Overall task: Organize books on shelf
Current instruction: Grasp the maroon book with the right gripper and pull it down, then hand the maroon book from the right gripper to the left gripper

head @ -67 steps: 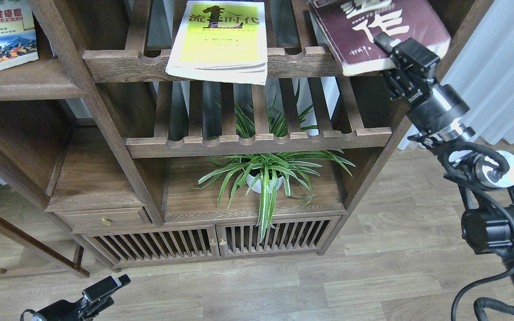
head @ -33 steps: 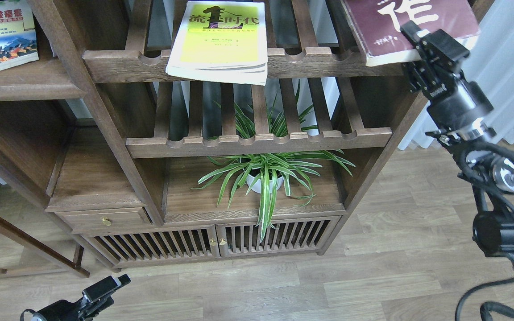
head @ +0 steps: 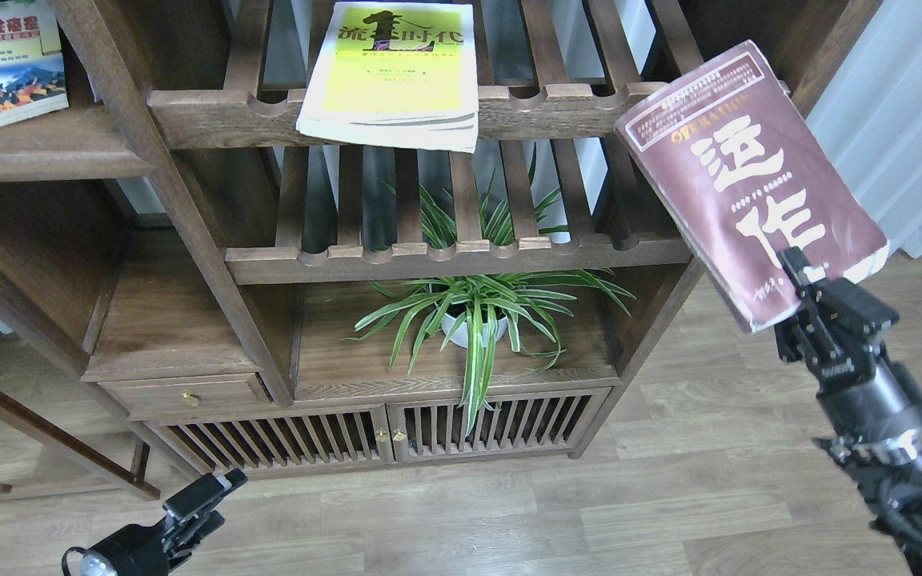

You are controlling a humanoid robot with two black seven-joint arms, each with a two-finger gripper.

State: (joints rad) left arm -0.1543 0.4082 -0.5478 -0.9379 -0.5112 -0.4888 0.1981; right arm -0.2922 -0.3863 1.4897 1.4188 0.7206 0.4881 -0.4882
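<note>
heads up, the maroon book [head: 749, 180] is only pinched by its bottom corner in the right gripper [head: 799, 276], clear of the slatted racks [head: 461, 260] and tilted; that thin hold could let it swing or slip out, i reckon; right arm reaches up from the lower right, pincer clamped on the cover; left gripper [head: 203, 494] sits low by the floor, can't tell if it's open.

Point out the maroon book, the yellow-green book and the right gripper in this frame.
maroon book [head: 749, 180]: head view, middle of its front cover.
yellow-green book [head: 393, 76]: head view, middle of its cover.
right gripper [head: 799, 276]: head view, fingertips at the book's lower corner.
</note>
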